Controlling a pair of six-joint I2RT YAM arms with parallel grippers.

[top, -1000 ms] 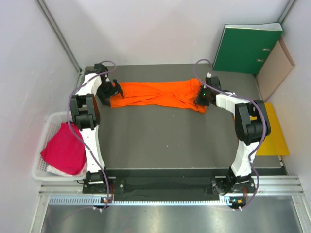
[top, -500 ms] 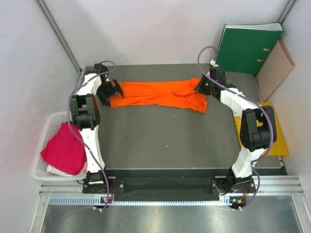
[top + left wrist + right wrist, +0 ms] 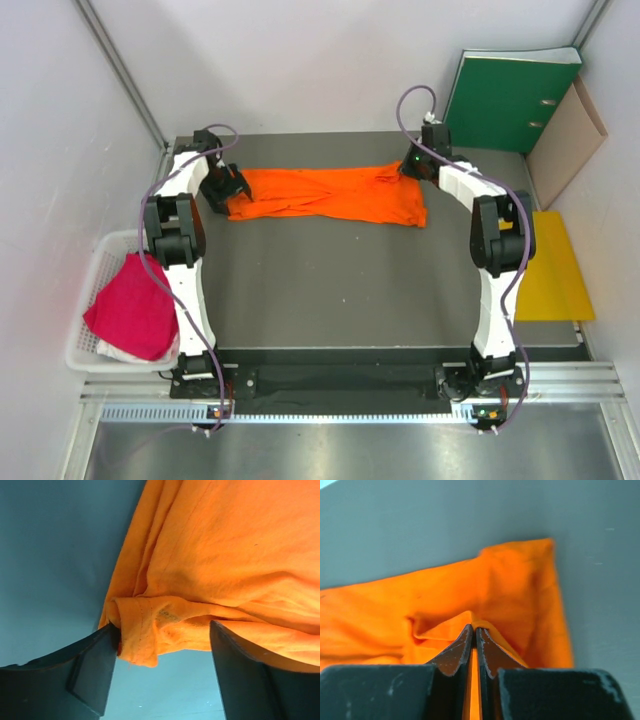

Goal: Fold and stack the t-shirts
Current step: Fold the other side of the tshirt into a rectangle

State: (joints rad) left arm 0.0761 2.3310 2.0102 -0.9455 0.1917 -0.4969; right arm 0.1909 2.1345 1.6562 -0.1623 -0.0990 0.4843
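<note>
From my screen, the orange t-shirt lies as a long, rumpled band on the dark surface, running parallel to the far edge from near the far-left corner towards the far-right one. Both arms reach out to it, one at each end.

The left gripper is at the band's left end. In its wrist view the left gripper has its fingers standing well apart. A rolled bunch of the orange t-shirt sits between them, pressed against the left finger. I see no pinch on the cloth there.

The right gripper is at the band's right end, by the far edge. In its own view the right gripper is closed tight, with a thin fold of the orange t-shirt clamped between the fingertips and lifted into a small peak.

The magenta t-shirt is crumpled in the white basket, which stands off the surface just beside its left edge. A yellow envelope lies beside the right edge, and a green binder leans beyond the far-right corner.
</note>
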